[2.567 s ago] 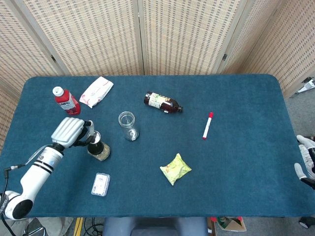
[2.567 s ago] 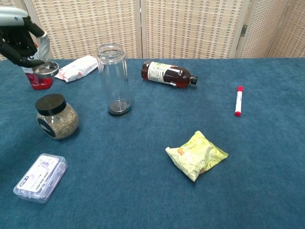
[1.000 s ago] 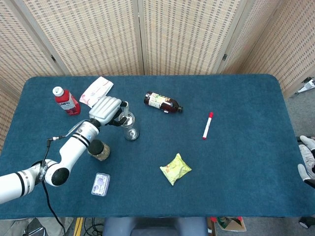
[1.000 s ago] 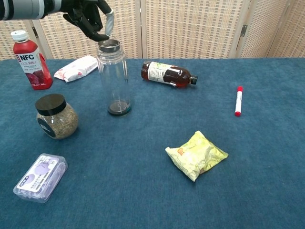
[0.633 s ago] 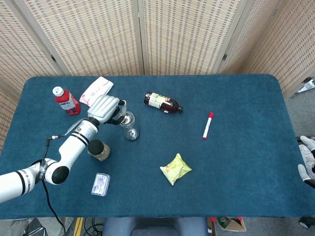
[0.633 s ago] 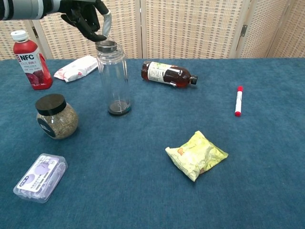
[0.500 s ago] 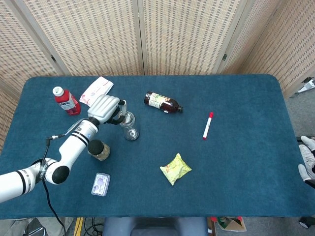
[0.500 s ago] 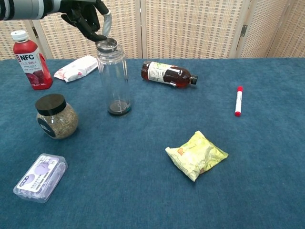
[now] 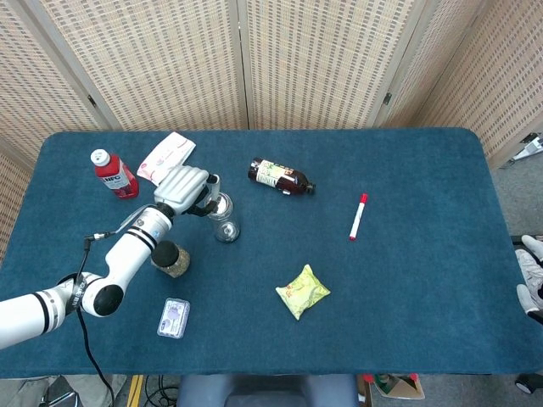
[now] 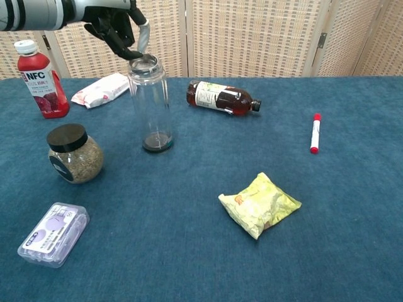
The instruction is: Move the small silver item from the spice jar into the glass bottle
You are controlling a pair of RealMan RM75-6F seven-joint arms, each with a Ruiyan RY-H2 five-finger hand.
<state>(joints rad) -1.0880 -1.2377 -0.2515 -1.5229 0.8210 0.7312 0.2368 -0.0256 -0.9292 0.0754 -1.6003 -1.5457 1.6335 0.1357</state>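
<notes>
Head view: The left hand [image 9: 182, 188] sits over the mouth of the upright glass bottle [image 9: 222, 218], fingers curled toward a small silver item [image 9: 219, 203] at the rim. Whether the fingers still pinch the item cannot be told from this angle. The spice jar [image 9: 171, 258], black-lidded, stands just near-left of the bottle beside the forearm. A red juice bottle [image 9: 113, 173] and a white packet [image 9: 166, 157] lie at far left. A brown bottle [image 9: 282, 177] lies on its side right of centre-left, a red-capped marker [image 9: 358, 216] further right, a yellow snack bag [image 9: 301, 291] nearer, and a clear plastic case [image 9: 173, 318] at near left. The right hand [image 9: 531, 280] shows only partly at the right edge of the table [image 9: 424, 170]; its state cannot be determined.

Chest view: The left hand [image 10: 116, 26] has dark fingertips [image 10: 131, 53] touching the silver item [image 10: 143, 61], which rests in the bottle [image 10: 150, 104] mouth. Grasp appears maintained. The spice jar [image 10: 73, 153] stands left and nearer, apart from the bottle.
</notes>
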